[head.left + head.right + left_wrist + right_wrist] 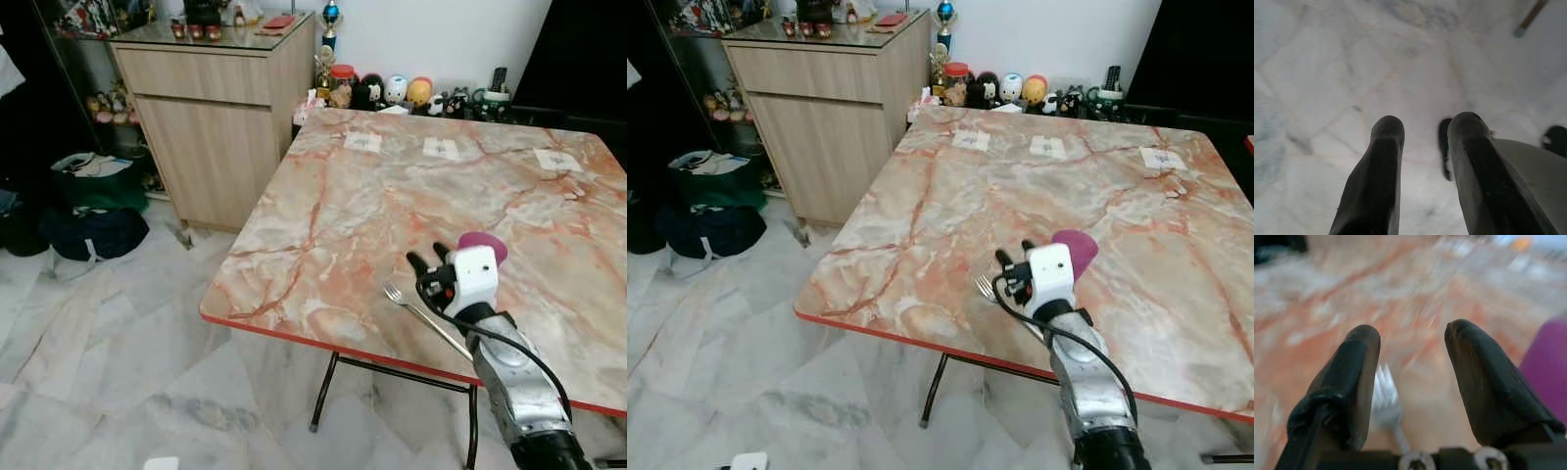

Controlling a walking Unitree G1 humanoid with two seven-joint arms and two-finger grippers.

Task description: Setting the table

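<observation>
**Fork on the marble table, my right fingers apart above it**

My left gripper [1420,147] hangs over the pale marble floor [1352,73], fingers parted and holding nothing. At lower right of the head views, my right gripper [427,262] hovers above the near edge of the orange-veined marble table [343,215], fingers spread. The silver metal fork [411,307] lies flat on the table just beneath them, tines pointing left. A round purple object [485,241] sits just beyond. At upper left stands a light wooden cabinet [211,127].

wooden cabinet [211,117] left of bench | figurines [397,91] by wall | dark bags [93,230] on marble floor [118,372]
</observation>
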